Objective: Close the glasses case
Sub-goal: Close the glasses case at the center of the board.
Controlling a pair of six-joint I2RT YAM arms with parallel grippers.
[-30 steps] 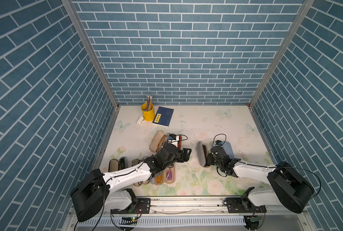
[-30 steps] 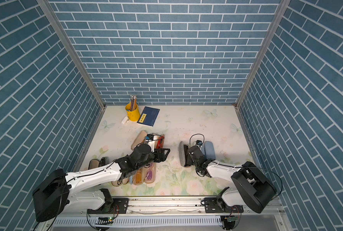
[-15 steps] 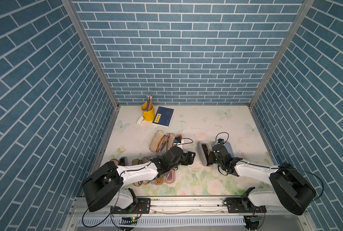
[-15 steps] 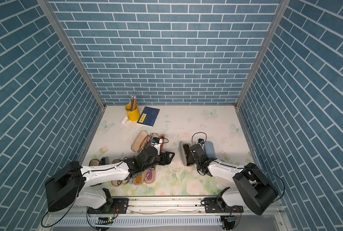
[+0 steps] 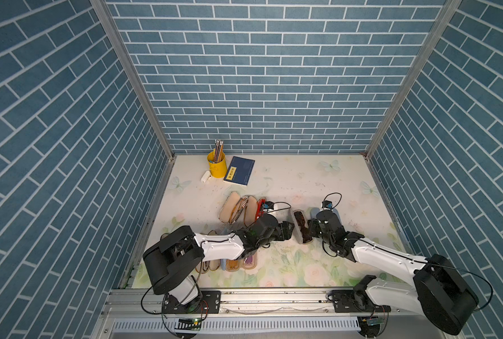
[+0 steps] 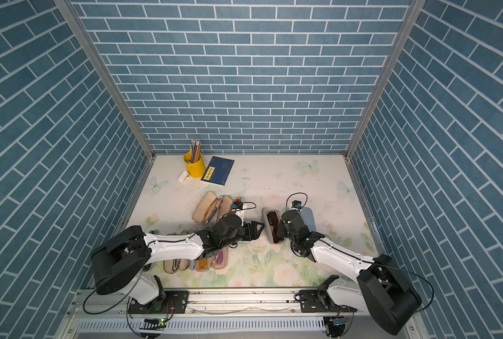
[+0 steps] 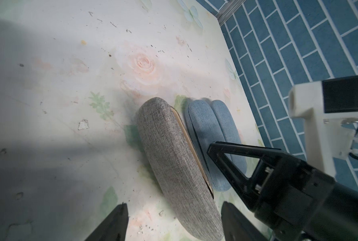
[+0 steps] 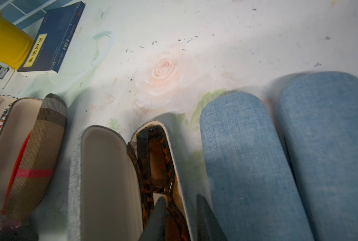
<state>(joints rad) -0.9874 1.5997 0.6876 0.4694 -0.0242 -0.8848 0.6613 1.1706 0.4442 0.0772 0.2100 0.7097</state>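
The grey glasses case [image 5: 302, 227] [image 6: 271, 226] lies open mid-table, with tortoiseshell glasses [image 8: 156, 167] in its base and its lid [image 8: 105, 177] [image 7: 169, 150] tipped up. My right gripper [image 8: 180, 197] [image 5: 310, 232] straddles the base's far wall. One finger is inside over the glasses and the other outside against the wall, with a small gap showing. My left gripper [image 7: 176, 225] [image 6: 259, 229] is open, low at the lid's outer side. The near end of the case sits between its wide fingers, untouched.
Two closed blue cases lie to the right of the grey one. A plaid open case [image 5: 238, 207] is to the left, and several cases with glasses [image 5: 238, 261] lie under the left arm. A yellow pencil cup [image 5: 216, 164] and a blue book [image 5: 240, 170] stand at the back.
My left arm has stretched right, bringing its open gripper up to the grey lid while its fingers narrow a little. The right gripper's fingers have parted slightly on the case wall.
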